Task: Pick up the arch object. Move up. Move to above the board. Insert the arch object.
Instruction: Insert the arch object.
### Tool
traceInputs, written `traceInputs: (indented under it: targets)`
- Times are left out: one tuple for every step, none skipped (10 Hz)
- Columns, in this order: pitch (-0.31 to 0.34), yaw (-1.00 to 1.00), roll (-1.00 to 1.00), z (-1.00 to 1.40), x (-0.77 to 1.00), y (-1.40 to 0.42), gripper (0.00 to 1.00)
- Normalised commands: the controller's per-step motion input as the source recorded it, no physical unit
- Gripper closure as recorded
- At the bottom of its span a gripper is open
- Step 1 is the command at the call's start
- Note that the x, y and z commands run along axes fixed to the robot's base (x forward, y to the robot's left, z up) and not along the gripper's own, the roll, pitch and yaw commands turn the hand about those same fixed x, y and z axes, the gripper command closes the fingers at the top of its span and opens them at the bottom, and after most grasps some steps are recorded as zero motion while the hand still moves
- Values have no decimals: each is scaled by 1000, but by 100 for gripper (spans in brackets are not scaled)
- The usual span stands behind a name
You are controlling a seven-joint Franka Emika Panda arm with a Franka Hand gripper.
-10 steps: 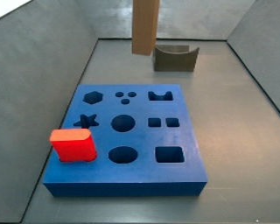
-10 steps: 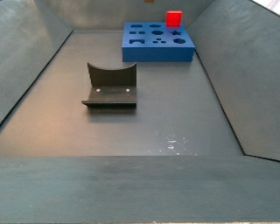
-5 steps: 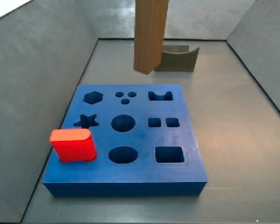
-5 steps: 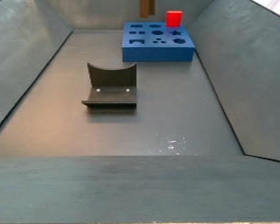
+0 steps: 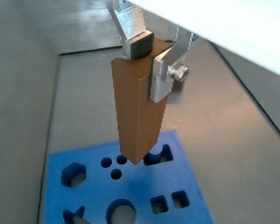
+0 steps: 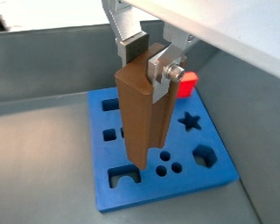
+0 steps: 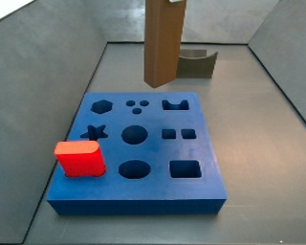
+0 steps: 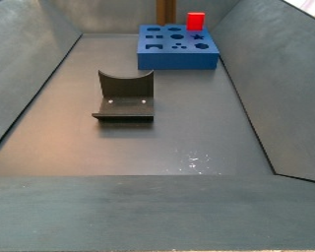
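One second on, the arch object (image 7: 163, 43) hangs lower and nearer the board (image 7: 137, 193) in a side view. It is a grooved, slim brown bar, upright (lower end above the notched cut-out). Clamped on its top, the gripper (image 5: 153, 58) holds it, fingers (image 6: 166, 69) pressing both faces; the arm is cropped.

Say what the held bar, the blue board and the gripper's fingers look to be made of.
Bar, clamped in the gripper above the board: probably wood or wood-coloured plastic; matte brown, no grain visible.
Board: likely plastic or painted; uniform bright blue.
Fingers: metal; flat silver plates with a sheen.
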Motion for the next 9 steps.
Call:
traceInputs:
  targets:
    - [-20, -1000, 0, -166, 0, 0, 100]
    - [-44, -1000, 0, -111, 0, 0, 100]
    - [-54, -1000, -27, -89, 0, 0, 100]
    - [-50, -1000, -23, -94, 0, 0, 100]
    - [-47, -1000, -19, -97, 0, 0, 100]
    - [-67, -1000, -47, -49, 3, 0, 100]
    - [-49, -1000, -40, -57, 0, 0, 100]
    - [-39, -1000, -33, -69, 0, 0, 100]
    - [-4, -931, -51, -80, 171, 0, 100]
